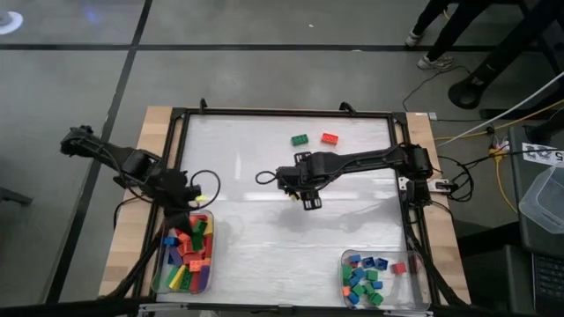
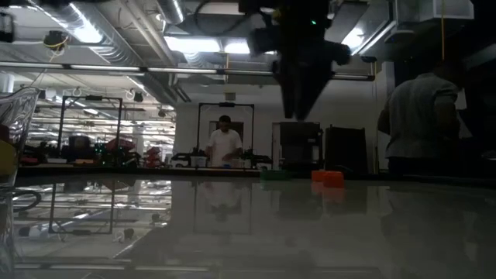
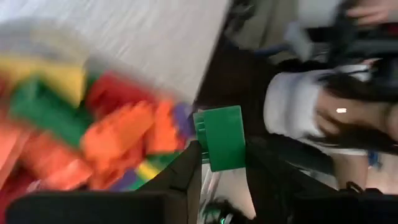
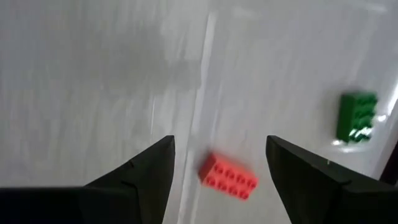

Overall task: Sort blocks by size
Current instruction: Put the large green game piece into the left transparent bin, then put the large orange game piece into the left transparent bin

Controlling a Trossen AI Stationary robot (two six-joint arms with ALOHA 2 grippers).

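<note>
My left gripper [image 1: 190, 201] hovers over the far end of the clear left tray [image 1: 160, 280], which is filled with long blocks [image 1: 187, 254] in red, orange, yellow, green and purple. It is shut on a green block [image 3: 224, 137]. My right gripper [image 1: 308, 201] hangs open above the middle of the table, touching nothing. Past it, a red block [image 1: 330, 138] and a green block [image 1: 300, 139] lie flat on the white tabletop near the far edge. The right wrist view shows the red block [image 4: 228, 176] beyond the gap between the fingers and the green block [image 4: 356, 116] off to one side. My left gripper pinches the green block between its two fingertips [image 3: 189, 163], on two opposite sides [image 3: 202, 134]. The block is lifted clear, above the heap of blocks in the left tray. The far fingertip's contact is hidden behind the block.
A clear tray [image 1: 421, 295] at the near right holds several small blocks [image 1: 363, 280], blue, green and red. A black frame [image 1: 282, 112] borders the white mat. Bare mat lies between the two trays. People stand in the room beyond the table [image 2: 225, 143].
</note>
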